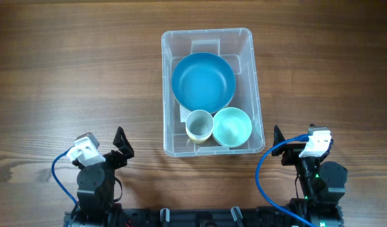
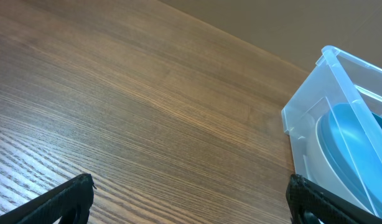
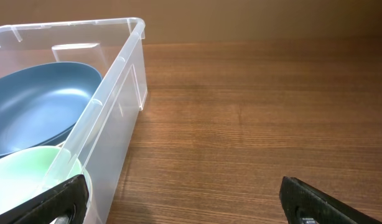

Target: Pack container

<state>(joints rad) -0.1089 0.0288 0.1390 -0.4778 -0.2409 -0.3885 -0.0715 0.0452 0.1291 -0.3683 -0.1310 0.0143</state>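
Jaws wide on both sides, gripping nothing; container (image 1: 164,88) holds blue bowl (image 1: 203,81), cup (image 1: 199,125), green bowl (image 1: 232,126).

Overhead view is brightly and evenly lit from above; no hard shadows are cast, only a thin soft shadow is seen under the near wall of the container (image 1: 209,151) on the table (image 1: 55,75). Wood grain is rendered sharp edge to edge, and no clear distortion is noted. Weak glare is picked up on the clear rim and a soft sheen on the blue bowl (image 1: 203,81). In the left wrist view a pale sheen is spread across the wood, and the far background is dimmed and softened. Left fingers (image 2: 63,205) and right fingers (image 3: 54,199) are underexposed and blurred at the bottom corners. Right wrist view is lit warmly; near grain is kept crisp.
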